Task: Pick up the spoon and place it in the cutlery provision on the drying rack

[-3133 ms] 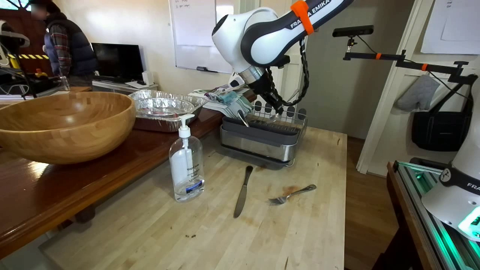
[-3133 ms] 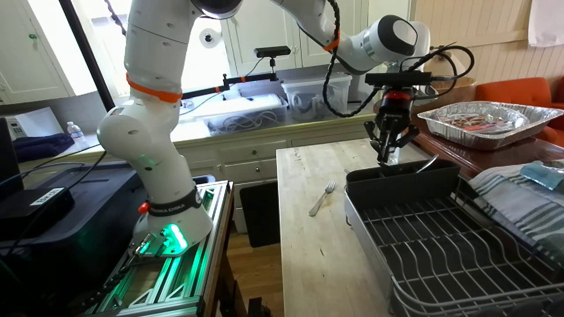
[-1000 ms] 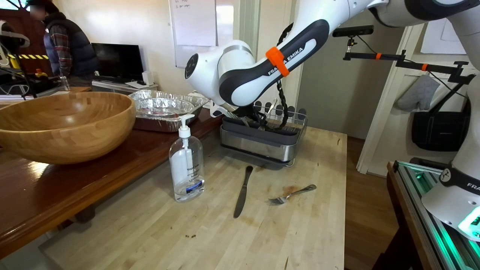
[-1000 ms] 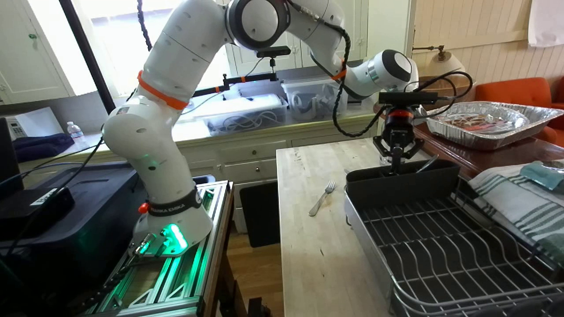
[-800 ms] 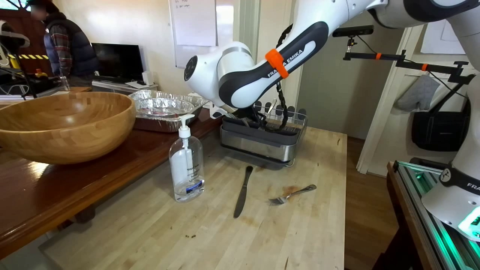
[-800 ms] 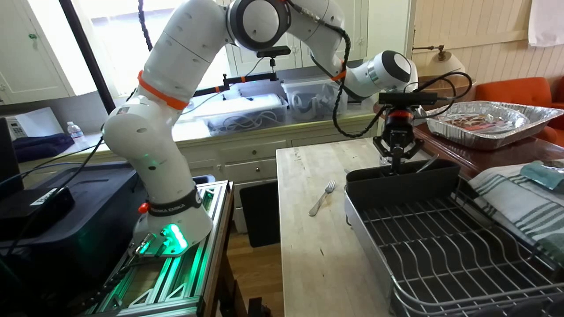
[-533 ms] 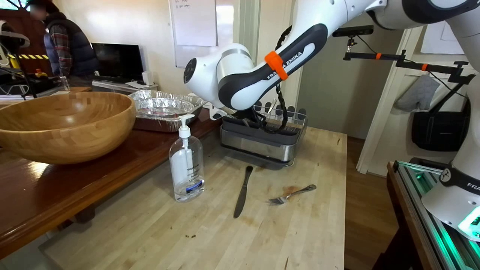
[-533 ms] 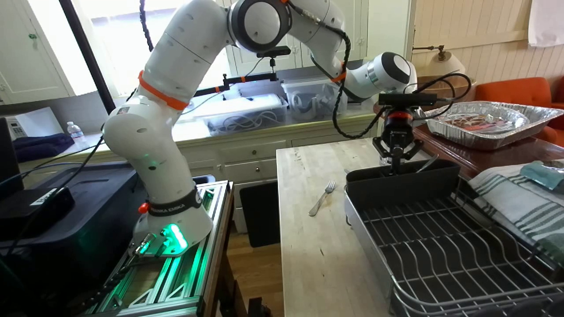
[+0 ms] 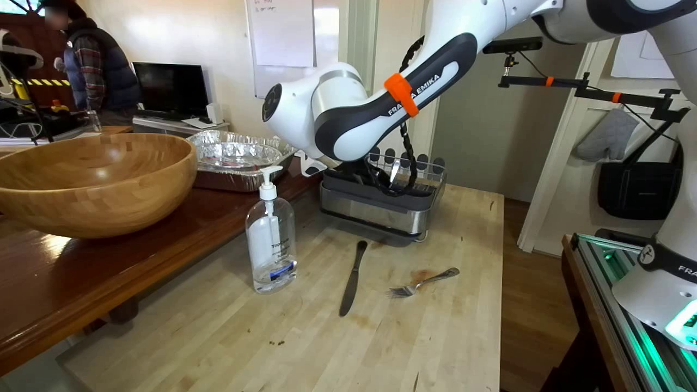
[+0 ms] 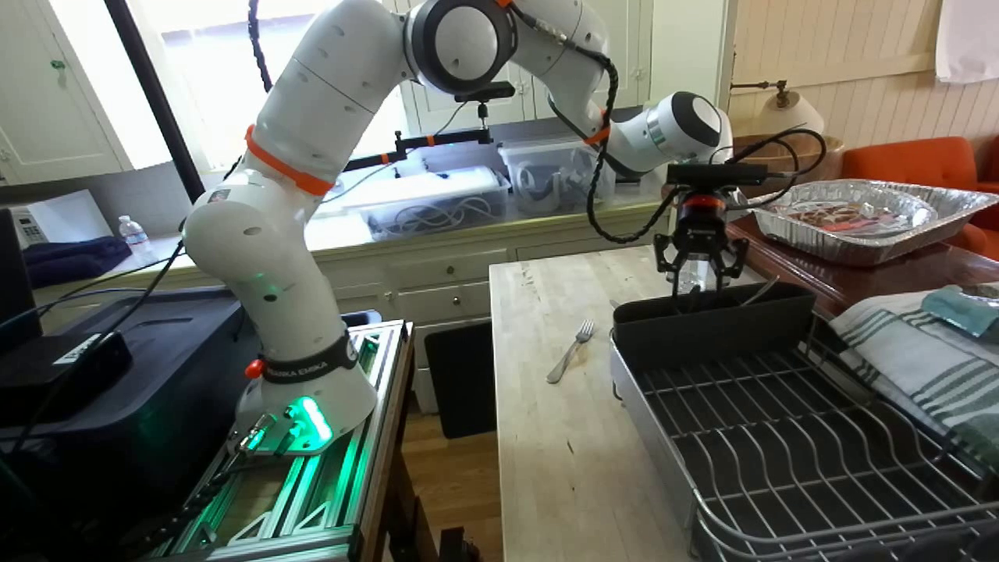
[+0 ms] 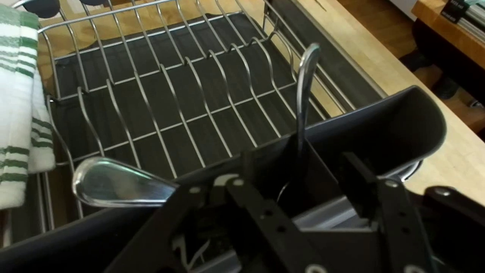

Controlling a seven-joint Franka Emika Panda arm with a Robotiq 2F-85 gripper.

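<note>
Cutlery provision (image 10: 710, 336): dark; the spoon (image 11: 304, 79) and another silver thing (image 11: 121, 184) poke out.
Spoon: shiny, thin handle up, other end dim inside.
End effector (image 10: 698, 286): spread apart, spoon in between, holding nothing.

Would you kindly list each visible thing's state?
Black end effector: open.
Shiny silver metal spoon: tilted, handle up, inside the narrow dark cutlery holder.
Other silver metal utensil: tilted, in that holder.
Silver metal fork: lying on the pale wooden table.
Long metal knife: lying on that table.
Clear plastic pump bottle: upright, liquid low.
Flat black monitor: screen dark.
</note>
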